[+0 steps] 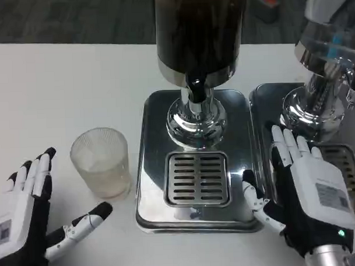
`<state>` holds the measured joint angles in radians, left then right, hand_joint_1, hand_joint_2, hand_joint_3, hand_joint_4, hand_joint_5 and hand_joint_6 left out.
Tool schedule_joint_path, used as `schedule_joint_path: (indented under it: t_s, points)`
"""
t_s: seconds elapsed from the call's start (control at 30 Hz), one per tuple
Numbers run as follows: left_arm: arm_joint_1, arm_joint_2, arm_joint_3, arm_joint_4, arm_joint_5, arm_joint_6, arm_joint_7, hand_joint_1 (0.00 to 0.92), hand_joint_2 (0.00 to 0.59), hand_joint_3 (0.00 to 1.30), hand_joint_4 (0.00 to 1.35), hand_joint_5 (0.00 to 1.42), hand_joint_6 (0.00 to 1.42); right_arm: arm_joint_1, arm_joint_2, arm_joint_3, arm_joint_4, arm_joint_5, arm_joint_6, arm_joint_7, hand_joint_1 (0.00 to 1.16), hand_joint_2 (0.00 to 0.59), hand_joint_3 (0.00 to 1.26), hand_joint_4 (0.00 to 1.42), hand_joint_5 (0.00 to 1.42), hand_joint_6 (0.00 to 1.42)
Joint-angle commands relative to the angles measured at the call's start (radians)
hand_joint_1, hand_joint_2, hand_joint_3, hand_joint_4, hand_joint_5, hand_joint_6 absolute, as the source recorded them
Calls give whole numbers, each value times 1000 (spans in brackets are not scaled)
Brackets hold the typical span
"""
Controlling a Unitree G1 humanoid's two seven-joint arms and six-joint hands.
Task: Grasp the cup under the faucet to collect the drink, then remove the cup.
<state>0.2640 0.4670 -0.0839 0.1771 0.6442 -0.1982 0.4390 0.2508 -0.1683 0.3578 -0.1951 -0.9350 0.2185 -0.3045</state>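
Cup (100, 162): ribbed, translucent, upright on white tabletop (59, 84), just left of the dispenser's steel tray (149, 169), not under the faucet (194, 88). Some cloudy liquid visible inside.

Left hand (20, 226): low at left edge, palm toward cup, fingers (36, 173) spread, thumb extended toward cup base, close but apart from it. Holding nothing.

Right hand (311, 201): back up, between first tray and second tray (264, 98) at right, fingers loosely apart, pointing away from robot, thumb near first tray's right rim. Empty. Contact with the trays: cannot tell.

Dispenser (200, 27): dark tank on chrome pedestal, drain grate (196, 179) bare beneath faucet. Second chrome dispenser (318, 64) at right.
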Motion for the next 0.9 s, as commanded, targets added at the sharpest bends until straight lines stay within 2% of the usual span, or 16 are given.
schedule_joint_path:
  t_s: [0.03, 0.13, 0.23, 0.33, 0.4, 0.47, 0.6, 0.7, 0.8, 0.9]
  points:
    - [-16, -2, 19, -13, 2, 15, 4, 0, 1, 0, 0, 0, 0, 7, 7, -10, 2, 9, 14, 3, 332, 440, 0, 0, 0, 0]
    - [-39, -8, 29, 17, -39, -27, 2, 0, 0, 0, 0, 0, 0, 12, 15, -8, -1, 8, 23, -3, 332, 440, 0, 0, 0, 0]
    - [-100, -9, 32, 147, -128, -151, -21, 0, 0, 0, 0, 0, 0, 12, 22, -6, -2, 9, 29, -4, 332, 440, 0, 0, 0, 0]
    - [-183, -13, 17, 299, -162, -254, -28, 0, 0, 0, 0, 0, 0, 11, 30, -7, -2, 11, 33, -2, 332, 440, 0, 0, 0, 0]
    - [-219, -16, 9, 361, -165, -293, -27, 0, 0, 0, 0, 0, 0, 11, 34, -6, -2, 10, 37, -2, 332, 440, 0, 0, 0, 0]
    - [-247, -24, 3, 408, -168, -318, -24, 0, 0, 0, 0, 0, 0, 13, 37, -7, -4, 10, 40, -3, 332, 440, 0, 0, 0, 0]
    - [-326, -66, -11, 541, -186, -360, -18, 0, 0, 0, 0, 0, 0, 14, 39, -6, -3, 15, 39, 2, 332, 440, 0, 0, 0, 0]
    - [-356, -74, -31, 584, -170, -378, -8, 2, 0, 0, 0, 0, 0, 10, 37, 0, -4, 12, 39, 7, 332, 440, 0, 0, 0, 0]
    - [-380, -75, -41, 626, -169, -398, -18, 111, 14, 0, 0, 1, 0, 9, 36, 1, -6, 11, 40, 8, 332, 440, 0, 0, 0, 0]
    - [-405, -75, -49, 670, -177, -417, -33, 160, 19, 0, 0, 29, 12, 11, 35, -2, -8, 14, 40, 9, 332, 440, 0, 0, 0, 0]
